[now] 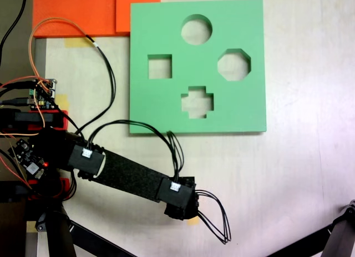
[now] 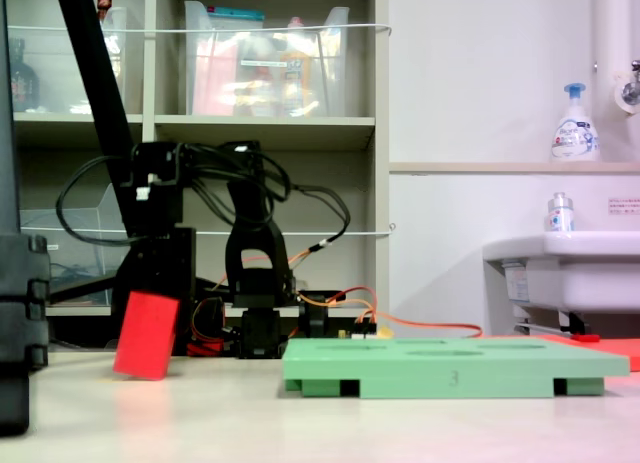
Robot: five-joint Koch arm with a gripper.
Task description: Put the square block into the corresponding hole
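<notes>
The square block, a bright red cube, hangs tilted just over the table at the second exterior view's left. My gripper is shut on it from above. In the first exterior view the cube is hidden beneath my black wrist, which lies low near the table's front, below the green foam board. The square hole is on the board's left side, well away from the wrist. A round hole, an octagonal hole and a cross-shaped hole are also cut in it. The board appears edge-on in the second exterior view.
Flat orange sheets lie at the first exterior view's top left, touching the board's corner. A circuit board with wires sits by my base. A tripod leg crosses the bottom right. Shelves and a sink stand behind.
</notes>
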